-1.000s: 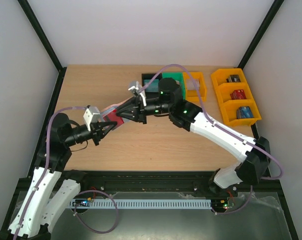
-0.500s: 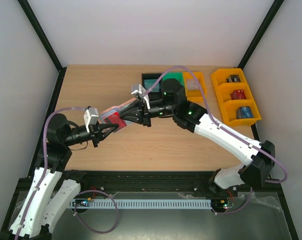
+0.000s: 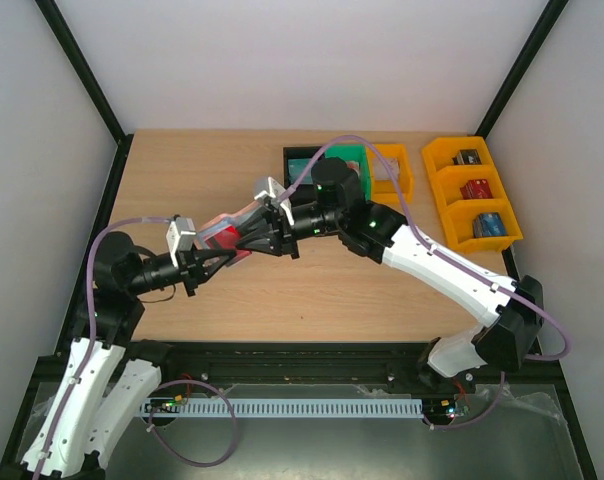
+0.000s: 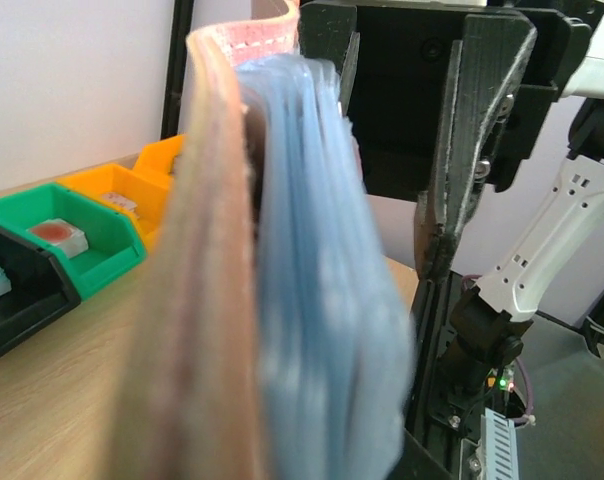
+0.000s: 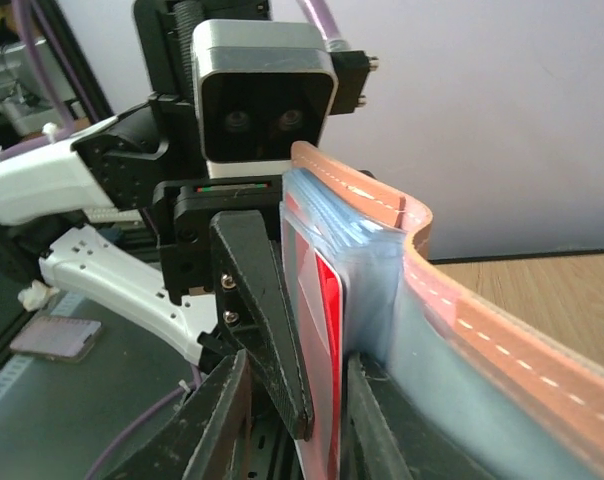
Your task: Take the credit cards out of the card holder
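Observation:
The card holder (image 3: 225, 229) hangs above the table's left middle, pinkish-tan leather outside (image 5: 469, 312), blue-grey lining inside (image 4: 322, 310). My left gripper (image 3: 213, 256) is shut on its lower edge; in the left wrist view the holder hides the gripper's own fingers. A bright red credit card (image 5: 331, 340) stands in the clear front sleeve. My right gripper (image 5: 292, 432) faces the holder with its jaws apart, straddling the red card's edge and the left arm's black finger (image 5: 267, 330). One right fingertip (image 5: 370, 430) lies against the card side. In the top external view the right gripper (image 3: 246, 240) meets the holder.
At the back of the table stand a black bin (image 3: 302, 160), a green bin (image 3: 348, 156) and an orange bin (image 3: 390, 166). A yellow-orange rack (image 3: 448, 205) with three compartments holding blocks sits at the right. Bare wood lies below the holder.
The right gripper has shifted slightly toward the front of the table and is still at the holder. The holder has risen slightly. The left gripper keeps its hold.

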Tool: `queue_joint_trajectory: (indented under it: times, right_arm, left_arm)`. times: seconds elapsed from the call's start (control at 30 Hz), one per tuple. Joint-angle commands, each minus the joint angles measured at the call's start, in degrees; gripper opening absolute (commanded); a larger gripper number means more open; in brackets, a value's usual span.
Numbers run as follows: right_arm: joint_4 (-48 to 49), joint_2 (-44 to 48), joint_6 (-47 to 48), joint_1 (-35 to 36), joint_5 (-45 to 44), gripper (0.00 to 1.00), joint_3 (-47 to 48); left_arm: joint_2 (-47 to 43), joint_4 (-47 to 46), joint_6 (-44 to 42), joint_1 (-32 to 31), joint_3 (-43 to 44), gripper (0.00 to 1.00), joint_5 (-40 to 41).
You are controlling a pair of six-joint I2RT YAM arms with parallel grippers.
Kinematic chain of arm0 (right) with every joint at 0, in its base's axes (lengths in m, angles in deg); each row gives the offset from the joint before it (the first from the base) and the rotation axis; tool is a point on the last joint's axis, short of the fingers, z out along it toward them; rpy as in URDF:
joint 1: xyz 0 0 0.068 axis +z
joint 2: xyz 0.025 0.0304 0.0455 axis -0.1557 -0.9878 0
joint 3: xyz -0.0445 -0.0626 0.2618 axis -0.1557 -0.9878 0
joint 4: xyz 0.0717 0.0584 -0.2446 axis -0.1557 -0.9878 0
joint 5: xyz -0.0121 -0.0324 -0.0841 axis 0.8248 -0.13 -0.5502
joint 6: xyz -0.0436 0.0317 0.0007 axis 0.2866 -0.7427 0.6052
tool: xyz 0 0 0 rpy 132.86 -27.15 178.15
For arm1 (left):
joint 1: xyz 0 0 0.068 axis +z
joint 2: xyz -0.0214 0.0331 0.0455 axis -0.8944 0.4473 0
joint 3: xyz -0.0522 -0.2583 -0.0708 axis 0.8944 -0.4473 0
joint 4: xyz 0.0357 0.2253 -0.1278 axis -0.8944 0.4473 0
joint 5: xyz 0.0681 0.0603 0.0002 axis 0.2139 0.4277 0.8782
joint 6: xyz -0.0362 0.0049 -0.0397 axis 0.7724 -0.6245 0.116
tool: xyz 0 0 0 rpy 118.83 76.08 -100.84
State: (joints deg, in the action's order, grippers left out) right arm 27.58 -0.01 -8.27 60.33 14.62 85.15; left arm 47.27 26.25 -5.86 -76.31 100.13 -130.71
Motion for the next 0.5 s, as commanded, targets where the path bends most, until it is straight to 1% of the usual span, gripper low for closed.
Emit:
queue_joint_trajectory:
  times: [0.0, 0.1, 0.17, 0.2, 0.27, 0.33, 0.4, 0.47]
  right_arm:
    - [-3.0, -0.9, 4.7, 3.2, 11.7, 0.24, 0.3]
    - [-2.2, -0.3, 4.7, 3.3, 8.7, 0.22, -0.4]
    - [-0.2, -0.9, 2.4, 3.8, 2.0, 0.24, -0.2]
    - [1.4, -1.3, 1.0, 4.0, -1.4, 0.24, -0.1]
    - [3.7, -2.1, -0.5, 4.4, -5.7, 0.22, 0.1]
    - [4.2, -2.8, -0.8, 4.9, -7.8, 0.15, 1.0]
    - [3.9, -3.9, -2.2, 4.9, -7.8, 0.04, 2.5]
    - [2.1, -5.0, -2.1, 4.9, -5.0, 0.02, 4.1]
  left_arm:
    - [-0.1, -6.2, 0.1, -0.8, 0.4, 0.02, -1.2]
    - [-0.3, -5.6, -0.9, -1.0, 0.2, 0.02, -1.0]
    - [-0.3, -6.1, -0.4, -1.0, -0.1, 0.02, -0.1]
    - [-0.2, -6.6, 0.3, -1.1, -0.3, 0.02, 0.7]
    - [-0.1, -7.6, 1.7, -1.1, -0.6, 0.02, 1.7]
    - [-0.3, -8.1, 2.3, -1.2, -1.0, 0.02, 1.8]
    - [-0.4, -8.0, 2.3, -1.1, -1.1, 0.02, 1.7]
    - [-0.6, -7.9, 2.0, -1.2, -1.1, 0.02, 1.7]
